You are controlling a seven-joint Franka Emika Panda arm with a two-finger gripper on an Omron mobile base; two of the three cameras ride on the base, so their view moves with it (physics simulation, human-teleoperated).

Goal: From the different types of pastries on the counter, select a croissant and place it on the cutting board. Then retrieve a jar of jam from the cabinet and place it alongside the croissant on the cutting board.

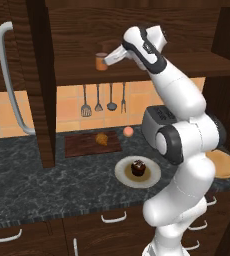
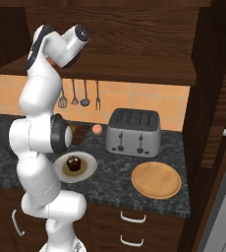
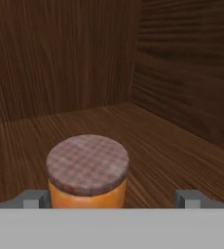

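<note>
Dark stone surface already carries the croissant [image 1: 102,138] on the cutting board [image 1: 82,146], while the jam jar [image 1: 101,61] stands on the cabinet shelf above that board, between released jaws, ungrasped.

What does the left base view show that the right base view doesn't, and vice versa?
Left base view: the jam jar on the cabinet shelf with the tool at it, jaw state unclear; the croissant on the cutting board; a long cabinet door handle. Right base view: the toaster in full. Both: the cupcake on its plate, the round wooden board, the hanging utensils, the small peach-coloured ball.
</note>
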